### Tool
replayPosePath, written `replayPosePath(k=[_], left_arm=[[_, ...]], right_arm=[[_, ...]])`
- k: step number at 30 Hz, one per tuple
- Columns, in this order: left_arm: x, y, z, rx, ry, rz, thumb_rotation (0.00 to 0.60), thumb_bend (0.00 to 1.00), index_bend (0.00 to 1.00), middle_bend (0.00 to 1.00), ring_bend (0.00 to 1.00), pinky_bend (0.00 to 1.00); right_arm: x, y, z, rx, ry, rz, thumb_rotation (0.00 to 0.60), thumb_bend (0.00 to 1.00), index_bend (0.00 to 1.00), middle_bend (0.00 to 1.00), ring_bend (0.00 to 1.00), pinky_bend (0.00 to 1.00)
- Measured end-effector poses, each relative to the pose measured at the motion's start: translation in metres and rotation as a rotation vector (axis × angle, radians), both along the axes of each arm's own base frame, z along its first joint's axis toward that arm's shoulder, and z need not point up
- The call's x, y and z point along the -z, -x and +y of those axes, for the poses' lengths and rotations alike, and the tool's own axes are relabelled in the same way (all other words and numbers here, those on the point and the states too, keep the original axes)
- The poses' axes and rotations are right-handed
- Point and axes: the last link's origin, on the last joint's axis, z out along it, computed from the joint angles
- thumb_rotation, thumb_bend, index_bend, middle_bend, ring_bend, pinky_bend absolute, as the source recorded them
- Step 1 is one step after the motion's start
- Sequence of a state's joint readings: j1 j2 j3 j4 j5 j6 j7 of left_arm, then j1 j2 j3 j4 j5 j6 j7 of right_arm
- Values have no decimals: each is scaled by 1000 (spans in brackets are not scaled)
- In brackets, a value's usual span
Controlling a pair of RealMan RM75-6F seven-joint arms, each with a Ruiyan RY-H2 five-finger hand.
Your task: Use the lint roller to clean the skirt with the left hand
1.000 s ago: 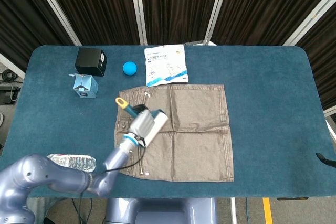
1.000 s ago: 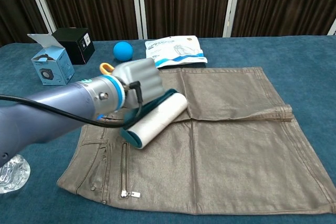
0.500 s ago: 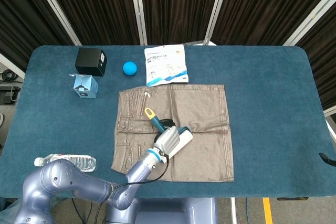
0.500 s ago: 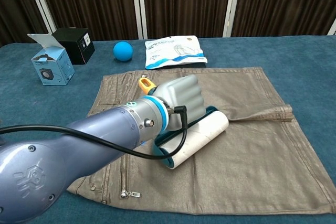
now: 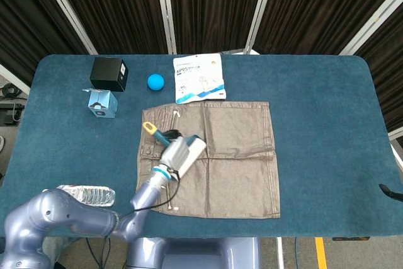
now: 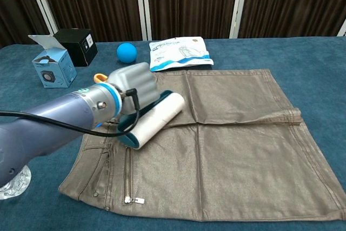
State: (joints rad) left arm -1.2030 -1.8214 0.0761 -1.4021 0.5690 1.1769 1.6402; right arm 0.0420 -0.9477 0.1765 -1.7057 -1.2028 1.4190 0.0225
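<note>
A brown skirt (image 5: 233,149) (image 6: 238,133) lies flat on the blue table. My left hand (image 5: 176,153) (image 6: 132,82) grips the lint roller, whose white roll (image 6: 154,120) (image 5: 192,146) lies on the skirt's left part near the zipper. Its teal frame and yellow handle end (image 5: 149,126) (image 6: 100,77) stick out behind the hand toward the upper left. The right hand is not in either view; only a dark tip (image 5: 390,191) shows at the right edge of the head view.
A white mask packet (image 5: 199,78) (image 6: 180,52) lies just beyond the skirt's far edge. A blue ball (image 5: 155,81) (image 6: 126,52), a black box (image 5: 109,74) (image 6: 75,46) and a light blue box (image 5: 102,103) (image 6: 53,67) stand at the back left. A plastic bottle (image 5: 85,194) (image 6: 13,179) lies near the front left edge.
My left hand has swept the roller across the skirt: first rightward toward the middle, then back left to the zipper side.
</note>
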Motion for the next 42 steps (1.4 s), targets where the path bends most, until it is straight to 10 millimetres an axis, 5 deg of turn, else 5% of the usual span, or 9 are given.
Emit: replayPosePath(k=[7, 20, 34, 36, 37, 39, 41, 42], left_arm=[[-25, 55, 15, -163, -77, -66, 600, 855, 684, 484, 459, 524], [-79, 111, 30, -305, -188, -214, 600, 857, 683, 483, 459, 520], [-82, 150, 14, -406, -185, -213, 600, 850, 661, 476, 456, 493], [-82, 154, 12, -420, -189, -222, 600, 779, 602, 439, 423, 430], [-83, 156, 11, -430, -194, -231, 600, 627, 519, 375, 357, 369], [-85, 157, 10, -442, -204, -241, 600, 183, 201, 132, 116, 185], [-88, 158, 8, -457, -221, -241, 600, 6, 15, 5, 1, 51], [-90, 157, 6, -463, -227, -240, 600, 0, 0, 0, 0, 25]], right_arm=[[2, -3, 1, -12, -4, 3, 600, 0, 0, 0, 0, 0], [4, -10, 4, -39, -11, 3, 600, 0, 0, 0, 0, 0], [8, -15, 6, -65, -31, 5, 600, 0, 0, 0, 0, 0], [8, -16, 6, -65, -33, 2, 600, 0, 0, 0, 0, 0], [8, -16, 6, -65, -34, 1, 600, 0, 0, 0, 0, 0], [8, -16, 6, -66, -34, 0, 600, 0, 0, 0, 0, 0], [8, -16, 7, -69, -33, -3, 600, 0, 0, 0, 0, 0], [8, -17, 7, -71, -34, -5, 600, 0, 0, 0, 0, 0]])
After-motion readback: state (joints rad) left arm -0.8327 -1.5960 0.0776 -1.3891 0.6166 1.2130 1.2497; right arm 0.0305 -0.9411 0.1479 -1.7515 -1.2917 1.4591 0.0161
